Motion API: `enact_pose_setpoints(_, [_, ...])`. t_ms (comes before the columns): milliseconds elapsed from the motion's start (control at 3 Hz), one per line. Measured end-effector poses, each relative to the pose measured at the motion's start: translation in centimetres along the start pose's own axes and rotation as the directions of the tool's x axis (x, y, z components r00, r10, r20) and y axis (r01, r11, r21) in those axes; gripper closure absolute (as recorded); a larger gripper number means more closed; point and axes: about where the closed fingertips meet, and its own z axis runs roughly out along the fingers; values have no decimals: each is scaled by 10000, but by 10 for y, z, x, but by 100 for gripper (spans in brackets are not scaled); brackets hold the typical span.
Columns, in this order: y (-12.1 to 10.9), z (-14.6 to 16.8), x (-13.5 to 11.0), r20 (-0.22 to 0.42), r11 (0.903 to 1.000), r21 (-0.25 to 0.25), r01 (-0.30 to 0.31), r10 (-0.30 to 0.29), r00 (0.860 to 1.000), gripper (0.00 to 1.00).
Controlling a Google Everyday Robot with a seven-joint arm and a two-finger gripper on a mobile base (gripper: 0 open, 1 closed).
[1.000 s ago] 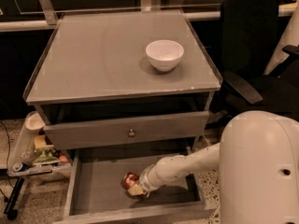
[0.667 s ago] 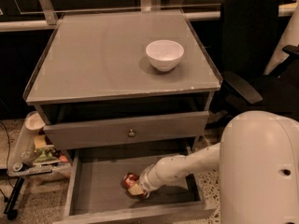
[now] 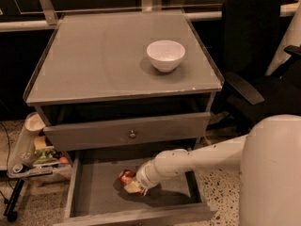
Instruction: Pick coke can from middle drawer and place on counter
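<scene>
The red coke can [image 3: 126, 177] lies in the open middle drawer [image 3: 94, 192], near its centre. My gripper [image 3: 133, 185] is down in the drawer at the end of the white arm, right against the can on its right side. The counter [image 3: 103, 60] is the grey cabinet top above.
A white bowl [image 3: 165, 54] stands on the counter's right half. A closed drawer front with a round knob [image 3: 132, 134] sits above the open drawer. A black office chair [image 3: 254, 55] is at the right. A cluttered cart [image 3: 33, 149] stands at the left.
</scene>
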Motion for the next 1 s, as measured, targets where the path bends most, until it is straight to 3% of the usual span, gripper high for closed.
enact_pose_setpoints(333, [20, -26, -26, -49, 9985, -145, 521, -522, 9986, 100])
enact_pose_setpoints(667, [48, -50, -56, -65, 9872, -449, 1533, -1538, 9881, 100])
enact_pose_setpoints(1000, [48, -50, -56, -65, 9871, -449, 1534, -1538, 9881, 100])
